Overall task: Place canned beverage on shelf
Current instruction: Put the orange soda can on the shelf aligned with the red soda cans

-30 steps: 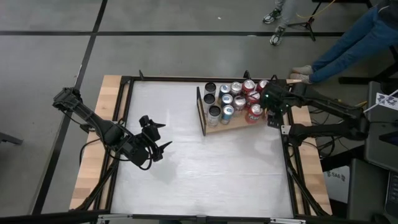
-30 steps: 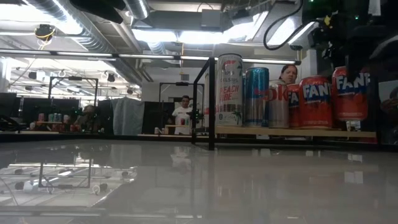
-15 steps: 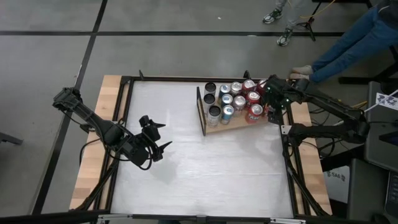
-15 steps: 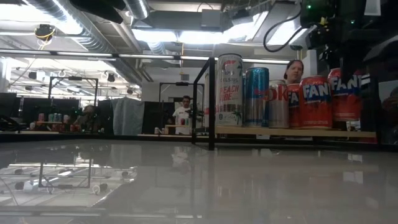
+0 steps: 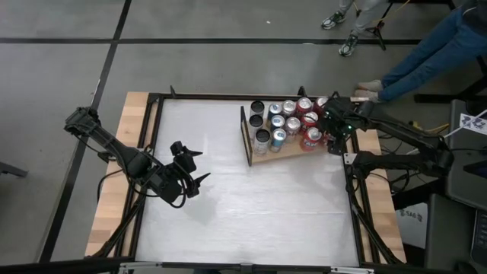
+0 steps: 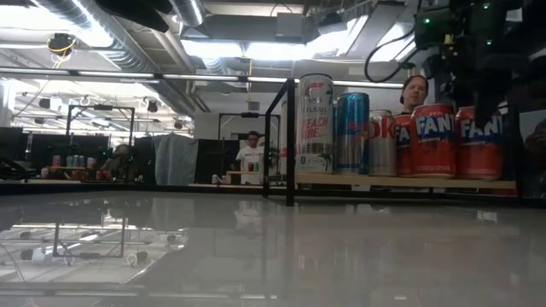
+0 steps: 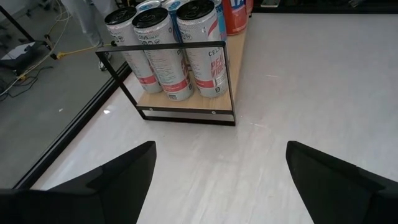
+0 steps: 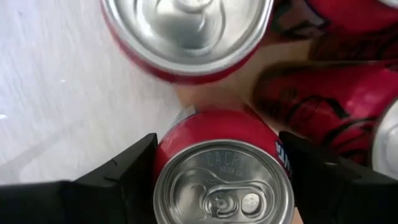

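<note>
White tabletop [image 5: 251,205] fills the middle of your workspace, and the shelf [image 5: 268,156] lies at its far right part, with many cans already standing on it. Your right gripper [image 5: 332,131] hangs over the outer end of that shelf, and in the right wrist view a red can [image 8: 222,177] sits directly between its two fingers [image 8: 127,168], with another red can [image 8: 186,34] just beyond it. The fingers stand on both sides of the can wall, but you cannot tell from these pictures if they press it or only stand around it; in the low view the can [image 6: 480,141] seems to stand on the board [image 6: 405,181] beside its neighbour. Your left gripper [image 5: 190,167] waits well apart over the bare table with its fingers spread wide and nothing between them. The can is probably full, so rather heavy for its size; its thin wall is smooth, slippery, and dents under hard squeezing. Hold it at the middle of the body, across the round wall, not at the rim. The neighbours stand very near, so lift the fingers straight up when you let go.
</note>
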You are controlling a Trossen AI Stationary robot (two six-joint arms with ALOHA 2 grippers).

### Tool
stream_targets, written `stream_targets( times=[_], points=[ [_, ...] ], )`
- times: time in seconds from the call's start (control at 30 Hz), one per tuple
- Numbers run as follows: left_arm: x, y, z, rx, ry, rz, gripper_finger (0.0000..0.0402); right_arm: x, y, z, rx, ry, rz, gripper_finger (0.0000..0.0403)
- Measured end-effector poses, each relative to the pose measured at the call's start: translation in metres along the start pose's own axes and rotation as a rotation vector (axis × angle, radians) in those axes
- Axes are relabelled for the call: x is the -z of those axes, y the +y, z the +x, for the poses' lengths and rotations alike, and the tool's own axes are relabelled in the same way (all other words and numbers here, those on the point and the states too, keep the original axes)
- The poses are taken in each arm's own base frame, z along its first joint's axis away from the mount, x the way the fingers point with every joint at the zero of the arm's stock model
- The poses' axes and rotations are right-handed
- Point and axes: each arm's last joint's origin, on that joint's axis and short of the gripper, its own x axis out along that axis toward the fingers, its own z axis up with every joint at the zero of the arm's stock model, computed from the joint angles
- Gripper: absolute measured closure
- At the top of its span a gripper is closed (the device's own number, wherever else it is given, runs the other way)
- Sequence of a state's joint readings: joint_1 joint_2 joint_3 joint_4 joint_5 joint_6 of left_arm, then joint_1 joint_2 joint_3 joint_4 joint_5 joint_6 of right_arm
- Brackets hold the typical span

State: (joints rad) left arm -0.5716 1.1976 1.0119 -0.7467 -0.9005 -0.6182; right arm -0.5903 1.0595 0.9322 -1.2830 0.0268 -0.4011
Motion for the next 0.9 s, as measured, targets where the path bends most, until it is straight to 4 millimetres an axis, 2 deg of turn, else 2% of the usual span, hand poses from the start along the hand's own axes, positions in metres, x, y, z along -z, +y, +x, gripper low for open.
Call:
stream_targets(
  times=[0.23,0.6,0.9],
  points=[
    [0.0000,0.0000,0.0000,0.000,0.000,-0.001,0.0051,-0.0025,-0.0013,-0.0043,0.011,-0.017,0.000,0.0117],
    [0.0000,0.0000,0.0000,0.000,0.000,-0.002,0.0051,-0.0025,-0.0018,-0.0039,0.030,-0.011,0.001,0.0069],
    [-0.0001,0.0000,0.0000,0.000,0.000,-0.003,0.0051,-0.0022,-0.0023,-0.0040,0.047,-0.003,0.002,0.0070]
  ],
)
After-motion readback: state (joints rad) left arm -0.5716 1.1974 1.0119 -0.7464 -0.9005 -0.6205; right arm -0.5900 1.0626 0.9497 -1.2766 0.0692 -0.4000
